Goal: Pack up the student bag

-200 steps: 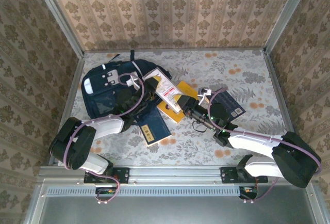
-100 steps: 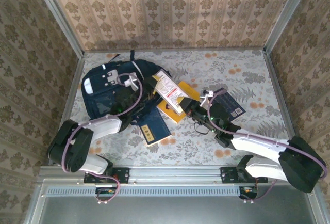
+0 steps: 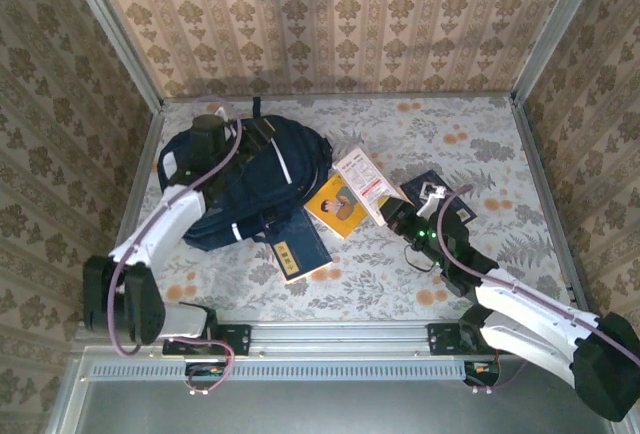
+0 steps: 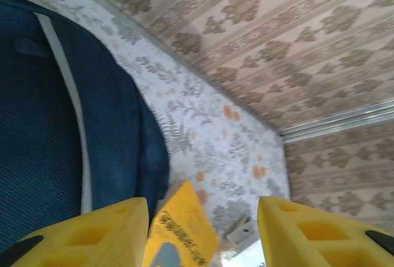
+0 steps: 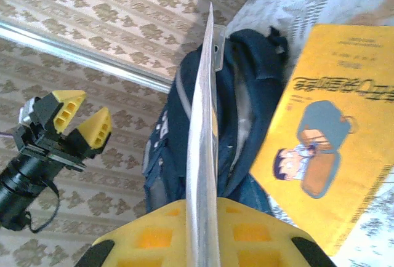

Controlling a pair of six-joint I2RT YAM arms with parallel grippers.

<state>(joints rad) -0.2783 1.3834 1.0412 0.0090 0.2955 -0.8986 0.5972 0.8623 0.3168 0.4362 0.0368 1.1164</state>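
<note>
Step in hand: the white booklet (image 3: pixel 362 182) is clamped in the right hand (image 3: pixel 390 214), judged ready to be carried to the student bag (image 3: pixel 245 189).
Bag: laid by the table's (image 3: pixel 480 134) far-left corner.
Left hand (image 5: pixel 81 121): fingers apart, nothing held, raised over the bag's far end.
Next move: the bag's mouth probably has to be held open before the booklet is slid in.
Hard to make out: whether that mouth is open cannot be told.

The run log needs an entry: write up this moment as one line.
left hand: open, over student bag | right hand: shut on white booklet | yellow book: on table beside bag
</note>
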